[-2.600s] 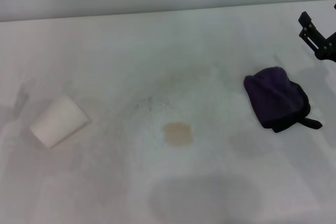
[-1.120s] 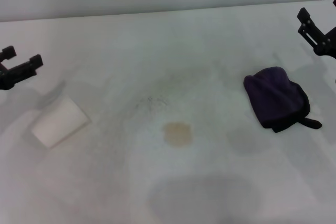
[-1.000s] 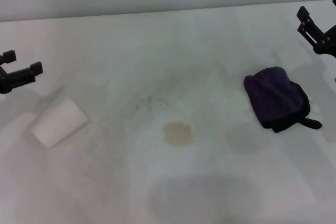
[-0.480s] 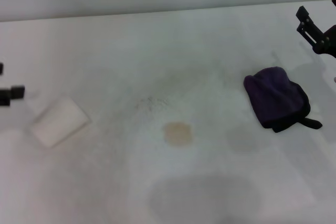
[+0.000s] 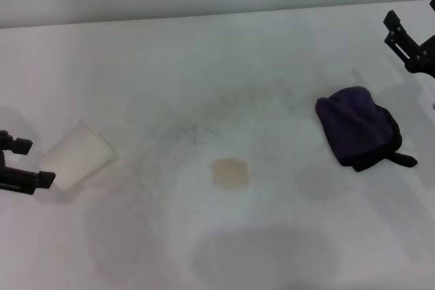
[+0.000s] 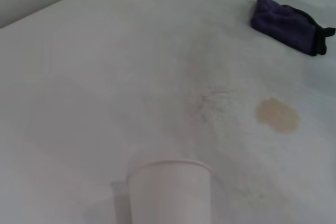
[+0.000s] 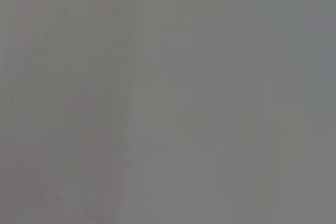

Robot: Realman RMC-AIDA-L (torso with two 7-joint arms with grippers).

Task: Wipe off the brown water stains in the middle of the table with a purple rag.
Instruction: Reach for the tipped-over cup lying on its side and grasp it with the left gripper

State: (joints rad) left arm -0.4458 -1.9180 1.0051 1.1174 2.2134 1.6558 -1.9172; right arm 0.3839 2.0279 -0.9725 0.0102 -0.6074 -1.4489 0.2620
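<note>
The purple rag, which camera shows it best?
The head view: the purple rag lies whole and large there, untouched on the table. The left wrist view shows it small and far off; the right wrist view shows nothing.

table (image 5: pixel 204 59): big, flat and white, with faint grey smudges
brown water stains (image 5: pixel 230 172): one small tan patch, near the middle of the table
purple rag (image 5: pixel 356 129): lies well to the right of the stain
white paper cup (image 5: pixel 76 155): lies on its side, well to the left of the stain
</note>
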